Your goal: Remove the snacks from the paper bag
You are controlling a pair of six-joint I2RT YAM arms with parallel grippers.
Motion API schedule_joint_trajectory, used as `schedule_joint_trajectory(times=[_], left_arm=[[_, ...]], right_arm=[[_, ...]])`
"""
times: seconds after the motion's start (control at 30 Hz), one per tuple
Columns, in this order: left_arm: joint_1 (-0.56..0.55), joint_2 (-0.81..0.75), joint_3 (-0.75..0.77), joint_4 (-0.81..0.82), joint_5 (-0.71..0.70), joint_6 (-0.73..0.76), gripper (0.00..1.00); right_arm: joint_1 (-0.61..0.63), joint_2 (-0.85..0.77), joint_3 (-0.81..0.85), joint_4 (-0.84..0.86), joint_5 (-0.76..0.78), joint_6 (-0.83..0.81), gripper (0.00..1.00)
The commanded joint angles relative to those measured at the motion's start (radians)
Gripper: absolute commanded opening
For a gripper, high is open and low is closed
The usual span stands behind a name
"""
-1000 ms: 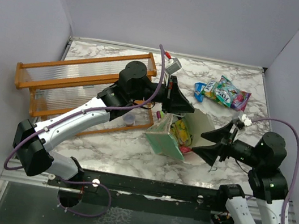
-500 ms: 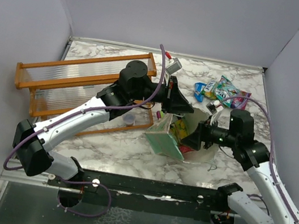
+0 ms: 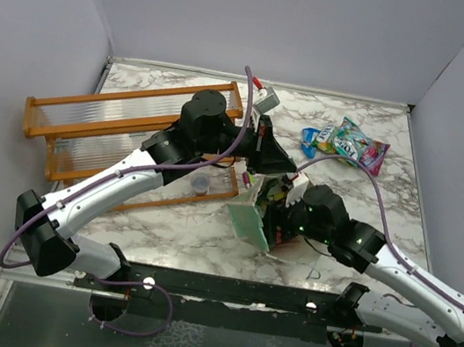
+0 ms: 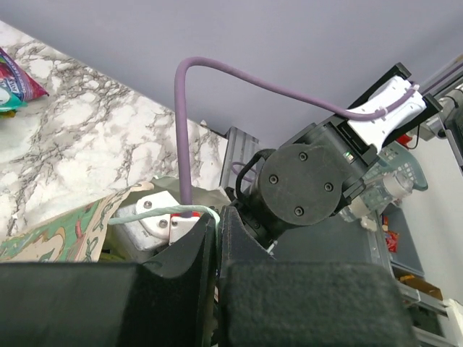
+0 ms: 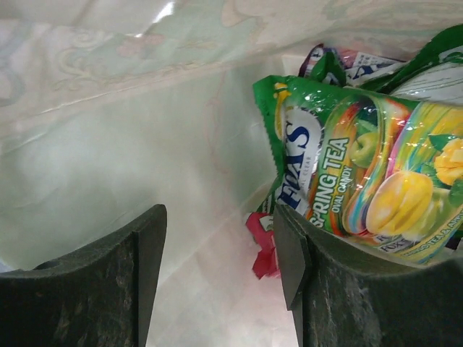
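Note:
The mint-green paper bag (image 3: 245, 218) lies tipped on the marble table, mouth toward the right. My left gripper (image 3: 280, 162) is shut on its thin string handle (image 4: 155, 212) just above the bag. My right gripper (image 5: 221, 249) is inside the bag, jaws open with nothing between them. A green-yellow snack packet (image 5: 362, 181) rests against its right finger (image 5: 293, 256), and a red packet (image 5: 264, 246) lies beneath that. The cream inner wall (image 5: 108, 144) fills the left of the right wrist view. Teal-white (image 3: 351, 143), blue (image 3: 311, 139) and purple (image 3: 376, 155) snacks lie on the table at the back right.
An orange wooden rack (image 3: 123, 133) stands at the left, under my left arm. A small cup (image 3: 201, 184) sits by the rack's near edge. The right arm's wrist (image 4: 311, 181) is close in front of my left gripper. Enclosure walls stand on three sides.
My right arm has swung left from beside the bag into its mouth, and its jaws have narrowed a little. The left gripper has kept hold of the handle and barely moved.

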Motion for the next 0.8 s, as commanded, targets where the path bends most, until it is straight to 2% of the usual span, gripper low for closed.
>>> schedule_joint_trajectory(times=[0.0, 0.13, 0.23, 0.37, 0.57, 0.77], left_arm=[[0.002, -0.059, 0.03, 0.022, 0.04, 0.037, 0.0], [0.001, -0.073, 0.028, 0.032, 0.059, 0.044, 0.0], [0.002, -0.078, -0.014, 0.081, 0.085, 0.014, 0.0], [0.0, -0.074, -0.068, 0.159, 0.13, -0.049, 0.0], [-0.001, -0.066, -0.104, 0.239, 0.149, -0.1, 0.0], [-0.001, -0.068, -0.095, 0.262, 0.145, -0.109, 0.0]], right_arm=[[0.082, 0.006, -0.047, 0.152, 0.147, 0.048, 0.62], [0.14, 0.033, -0.053, 0.231, 0.191, 0.077, 0.63], [0.143, 0.037, -0.038, 0.182, 0.279, 0.104, 0.66], [0.141, -0.034, -0.049, 0.097, 0.39, 0.181, 0.76], [0.142, -0.137, -0.146, 0.133, 0.501, 0.192, 0.74], [0.142, -0.065, -0.15, 0.199, 0.523, 0.09, 0.67]])
